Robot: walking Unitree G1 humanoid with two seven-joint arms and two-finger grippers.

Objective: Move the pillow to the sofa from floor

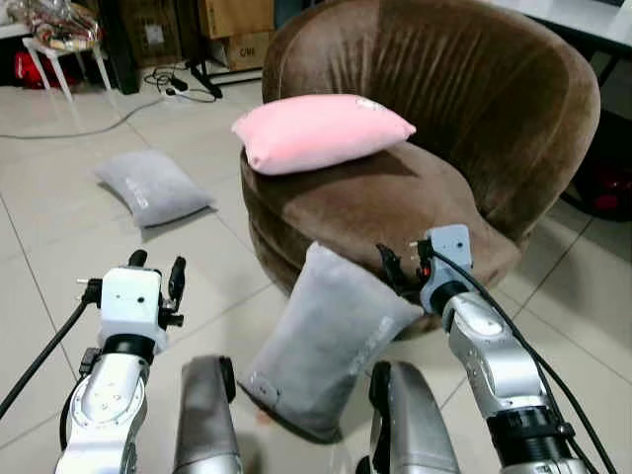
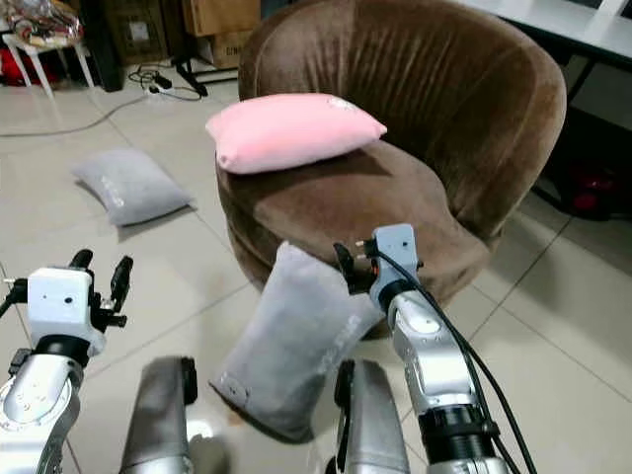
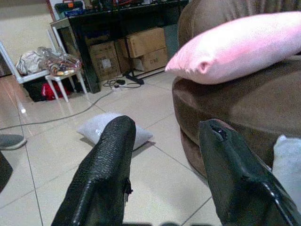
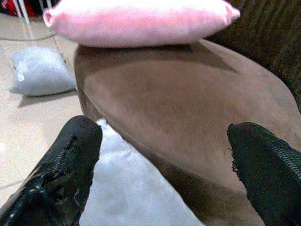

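Observation:
A grey pillow (image 1: 331, 341) stands on the tiled floor, leaning against the front of the brown round sofa (image 1: 474, 109). A second grey pillow (image 1: 153, 186) lies flat on the floor further left. On the sofa seat rests a pink pillow (image 1: 321, 131). My right gripper (image 1: 403, 265) hovers open just above the leaning pillow's top corner, close to the seat's front edge; its wrist view has the pillow (image 4: 127, 188) under the spread fingers (image 4: 70, 160). My left gripper (image 1: 158, 269) is open over bare floor, left of that pillow.
Cables (image 1: 183, 87) trail across the floor at the back. A white stool (image 1: 59, 44) with bags and cardboard boxes (image 1: 242, 44) stand along the far wall. A dark table leg (image 1: 604, 64) is behind the sofa on the right.

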